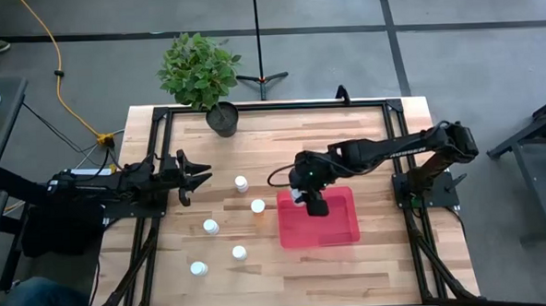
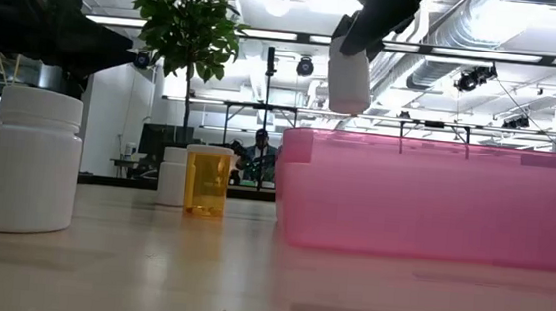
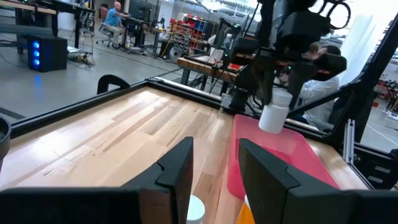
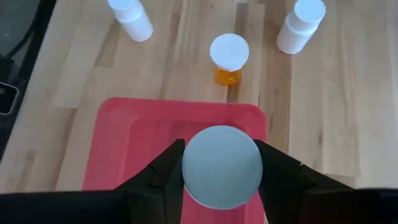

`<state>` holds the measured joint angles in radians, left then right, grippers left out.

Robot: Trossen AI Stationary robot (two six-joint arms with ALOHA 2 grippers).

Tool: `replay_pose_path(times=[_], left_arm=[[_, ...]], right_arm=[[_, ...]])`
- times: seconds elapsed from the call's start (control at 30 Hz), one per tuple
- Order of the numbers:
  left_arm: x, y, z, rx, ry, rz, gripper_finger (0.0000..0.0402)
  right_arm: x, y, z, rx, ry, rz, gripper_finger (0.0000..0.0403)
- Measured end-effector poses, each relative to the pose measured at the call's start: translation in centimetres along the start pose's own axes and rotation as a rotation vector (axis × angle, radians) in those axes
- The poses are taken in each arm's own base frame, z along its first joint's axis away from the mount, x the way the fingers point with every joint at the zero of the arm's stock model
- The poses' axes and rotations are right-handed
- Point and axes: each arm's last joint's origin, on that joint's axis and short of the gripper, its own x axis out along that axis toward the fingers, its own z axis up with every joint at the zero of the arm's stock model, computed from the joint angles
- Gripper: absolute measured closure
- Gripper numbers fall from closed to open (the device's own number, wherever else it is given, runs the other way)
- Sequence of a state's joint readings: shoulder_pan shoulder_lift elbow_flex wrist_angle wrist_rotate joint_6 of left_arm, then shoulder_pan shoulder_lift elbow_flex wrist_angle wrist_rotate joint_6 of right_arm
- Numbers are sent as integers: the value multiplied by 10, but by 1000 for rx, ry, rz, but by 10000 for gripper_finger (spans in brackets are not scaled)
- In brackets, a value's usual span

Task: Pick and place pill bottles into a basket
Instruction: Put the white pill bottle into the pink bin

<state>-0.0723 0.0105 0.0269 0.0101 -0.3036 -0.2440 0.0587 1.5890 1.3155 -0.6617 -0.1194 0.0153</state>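
My right gripper point(image 1: 309, 200) is shut on a white pill bottle point(image 2: 349, 77) over the far left part of the red basket point(image 1: 336, 229). The basket also shows in the low view point(image 2: 434, 198). My left gripper point(image 1: 202, 173) waits open and empty at the table's left, its fingers point(image 3: 180, 165) apart. Three white bottles point(image 1: 241, 183) point(image 1: 211, 227) point(image 1: 239, 253) and one more point(image 1: 199, 268) stand upright on the table left of the basket. An orange bottle with a white cap point(image 1: 258, 206) stands among them. My right gripper pinches the bottle by its sides at the upper end point(image 2: 349, 44) between its two fingers point(image 4: 163, 171). The fingers come from above, pointing down. The bottle hangs nearly upright below them, lifted clear above the basket.
A dark round pot with a green plant point(image 1: 223, 118) stands at the table's far edge. A black frame point(image 1: 271, 107) runs around the table. People sit in the room beyond the table.
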Motion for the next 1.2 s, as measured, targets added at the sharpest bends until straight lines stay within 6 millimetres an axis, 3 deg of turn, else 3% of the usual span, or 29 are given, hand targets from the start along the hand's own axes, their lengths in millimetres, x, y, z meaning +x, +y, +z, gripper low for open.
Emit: replay_pose_path(times=[0.6,1.2], left_arm=[[0,0,0,0,-1,4,238],[0,1,0,0,-7,22,238]], right_arm=[[-2,0,-17,41,138,-63,253],[-54,4,-92,227,56,-113,253]])
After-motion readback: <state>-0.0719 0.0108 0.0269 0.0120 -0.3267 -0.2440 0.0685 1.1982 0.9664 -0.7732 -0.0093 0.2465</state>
